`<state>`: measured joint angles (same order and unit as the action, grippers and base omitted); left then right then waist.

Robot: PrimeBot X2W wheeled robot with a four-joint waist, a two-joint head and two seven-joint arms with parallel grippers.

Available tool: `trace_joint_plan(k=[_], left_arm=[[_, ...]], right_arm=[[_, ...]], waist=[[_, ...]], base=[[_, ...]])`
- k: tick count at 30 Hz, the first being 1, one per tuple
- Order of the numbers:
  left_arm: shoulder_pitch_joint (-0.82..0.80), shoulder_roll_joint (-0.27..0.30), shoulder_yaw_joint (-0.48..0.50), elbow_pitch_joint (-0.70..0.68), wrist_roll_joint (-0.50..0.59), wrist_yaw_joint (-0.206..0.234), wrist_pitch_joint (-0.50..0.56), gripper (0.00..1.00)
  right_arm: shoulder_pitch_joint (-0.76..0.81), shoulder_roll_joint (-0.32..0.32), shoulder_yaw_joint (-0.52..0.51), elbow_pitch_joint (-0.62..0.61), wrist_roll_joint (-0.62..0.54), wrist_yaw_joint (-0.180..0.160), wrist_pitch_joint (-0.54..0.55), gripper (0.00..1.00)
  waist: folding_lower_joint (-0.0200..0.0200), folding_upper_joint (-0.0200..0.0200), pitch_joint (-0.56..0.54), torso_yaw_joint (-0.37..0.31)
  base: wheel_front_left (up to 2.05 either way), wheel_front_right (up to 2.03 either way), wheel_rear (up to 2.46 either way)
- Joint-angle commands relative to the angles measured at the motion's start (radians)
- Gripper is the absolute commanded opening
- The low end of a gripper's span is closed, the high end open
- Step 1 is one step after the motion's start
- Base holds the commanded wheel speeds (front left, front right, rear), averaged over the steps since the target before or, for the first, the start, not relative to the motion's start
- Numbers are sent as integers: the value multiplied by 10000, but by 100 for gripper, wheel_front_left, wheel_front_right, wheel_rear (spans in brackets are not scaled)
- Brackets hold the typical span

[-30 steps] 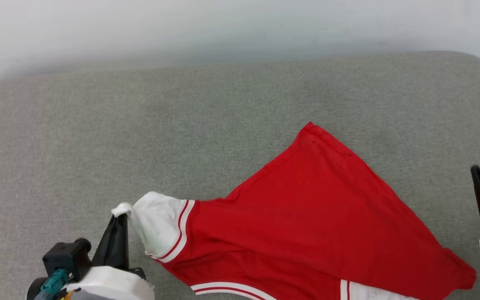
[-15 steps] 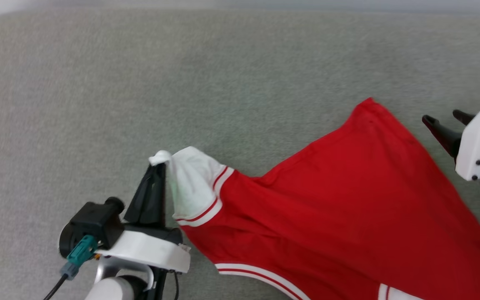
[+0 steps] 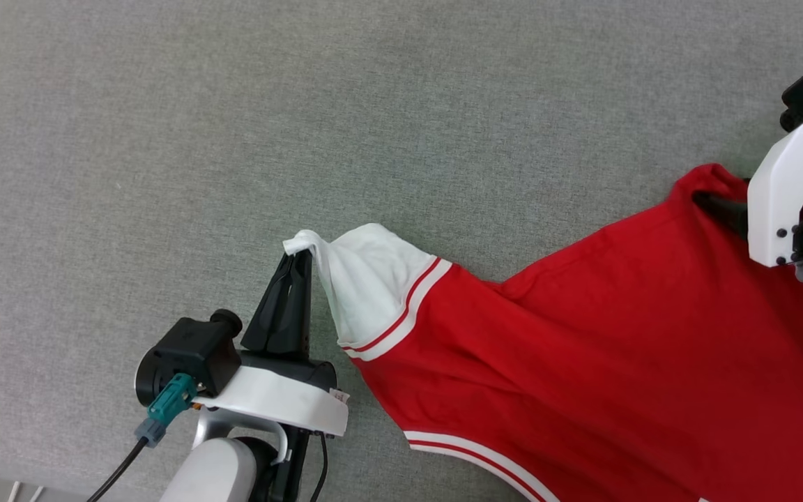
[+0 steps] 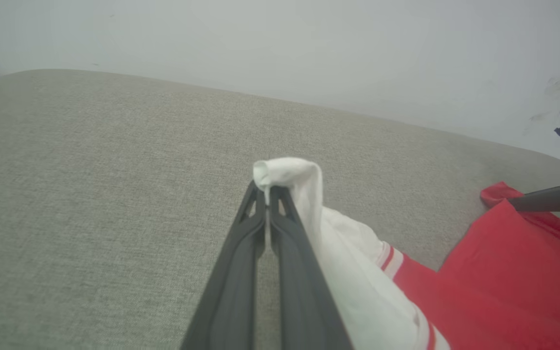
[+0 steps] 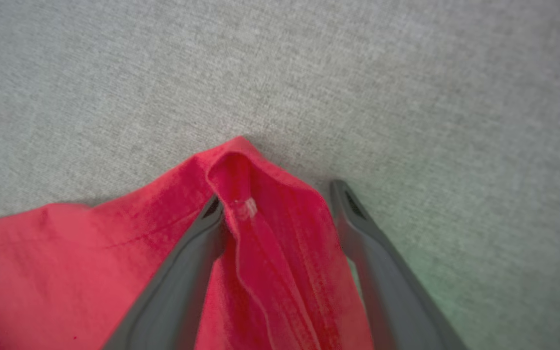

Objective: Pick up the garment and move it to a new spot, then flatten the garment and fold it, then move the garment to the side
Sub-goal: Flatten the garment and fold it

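On the grey surface (image 3: 164, 139) the garment (image 3: 583, 335) lies spread toward the robot's right, its white sleeve (image 3: 366, 279) pinched at the tip by the left gripper (image 3: 298, 259), fingers pressed together on it just as a second ago. What is new is the right gripper (image 5: 277, 194): well apart from the cloth then, it now has its fingers spread astride the red hem corner (image 5: 241, 160), not yet closed. With a second hold likely near, I judge the garment can soon be stretched flat
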<state>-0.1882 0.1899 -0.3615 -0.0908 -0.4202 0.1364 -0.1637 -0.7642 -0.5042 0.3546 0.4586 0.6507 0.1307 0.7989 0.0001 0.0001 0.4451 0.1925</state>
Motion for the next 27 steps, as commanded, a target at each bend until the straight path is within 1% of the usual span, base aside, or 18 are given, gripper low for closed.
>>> trace_joint_plan(k=[1, 2, 4, 7, 9, 12, 15, 19, 22, 27], left_arm=[[-71, -2, -2, 64, -59, -12, -73, 0], [-68, -5, 0, 118, -63, -25, -102, 0], [-67, 0, 11, 160, -92, -35, -110, 0], [-70, 96, 102, 243, -126, -42, -184, 0], [-103, 166, 210, 243, -161, -59, -225, 0], [-239, 423, 443, 171, -175, -22, -194, 0], [-436, 718, 795, 121, -251, 12, -116, 0], [-1014, 1147, 1271, 109, -354, -53, 78, 0], [-1653, 1365, 1573, 244, -490, -125, 175, 0], [-2893, 1441, 2034, 545, -795, -250, 40, 0]], right_arm=[[675, 316, 625, 561, 179, 9, 401, 4], [622, 288, 716, 623, 257, 15, 396, 0], [526, 244, 798, 655, 319, 14, 354, 0], [156, 88, 987, 556, 366, 9, -45, 0], [-59, -11, 1012, 337, 274, 9, -471, 0], [-228, -170, 907, 38, 73, -2, -1174, 0], [-126, -86, 619, -167, -160, -3, -1914, 0], [60, 264, -54, -337, -547, -3, -2812, 0], [74, 650, -630, -476, -865, -3, -3611, 0], [-128, 1402, -1481, -776, -1294, -3, -4956, 0]], waist=[[-1, -1, -40, 14], [-1, -1, -74, 13], [-1, -1, -115, 6], [-1, -1, -347, -83], [-1, -1, -589, -179], [-1, -1, -1026, -371], [-1, -1, -1533, -647], [-1, -1, -2146, -1099], [-1, -1, -2524, -1423], [-1, -1, -2932, -1868]], base=[[0, 0, 0], [0, 0, 0], [0, 0, 0], [0, 0, 0], [0, 0, 0], [0, 0, 0], [0, 0, 0], [0, 0, 0], [0, 0, 0], [0, 0, 0]])
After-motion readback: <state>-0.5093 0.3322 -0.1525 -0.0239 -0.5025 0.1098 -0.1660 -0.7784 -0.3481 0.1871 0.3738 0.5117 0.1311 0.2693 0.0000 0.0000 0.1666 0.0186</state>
